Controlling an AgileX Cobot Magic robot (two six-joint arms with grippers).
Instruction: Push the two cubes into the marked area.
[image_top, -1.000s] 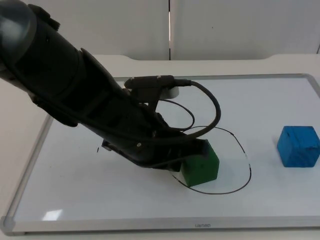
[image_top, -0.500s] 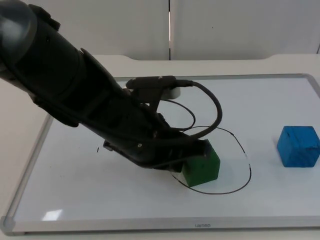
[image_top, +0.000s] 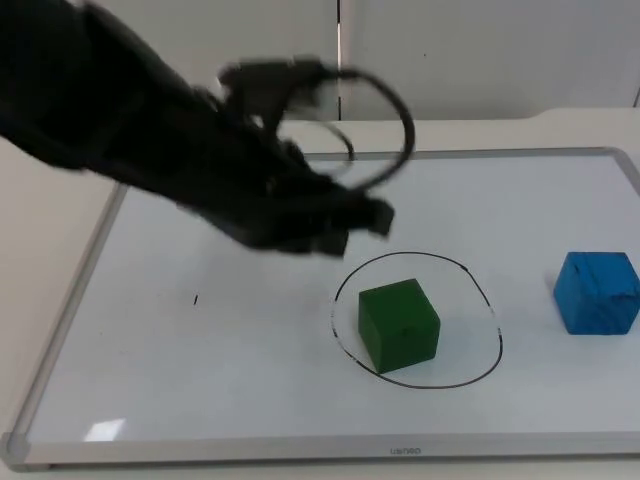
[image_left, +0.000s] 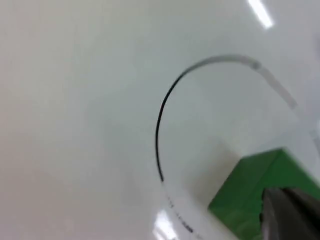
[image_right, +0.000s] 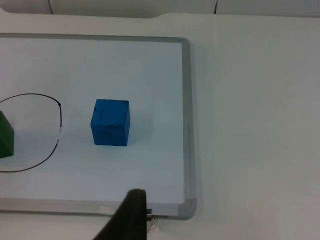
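Item 1: green cube (image_top: 398, 326), solid, matte; stands inside the hand-drawn black oval outline (image_top: 492, 330) on the white marker board with grey metal frame (image_top: 200, 400), toward the oval's left part.

Item 2: blue cube (image_top: 597, 291), solid; rests on the board well right of the oval, outside it, near the board's right frame edge.

Item 3: left gripper (image_top: 345, 225), black; raised above the board, just behind the oval, apart from the green cube; its fingers are pressed together.

Item 4: right gripper (image_right: 131, 216); waits off the board's near right corner; finger state cannot be told.
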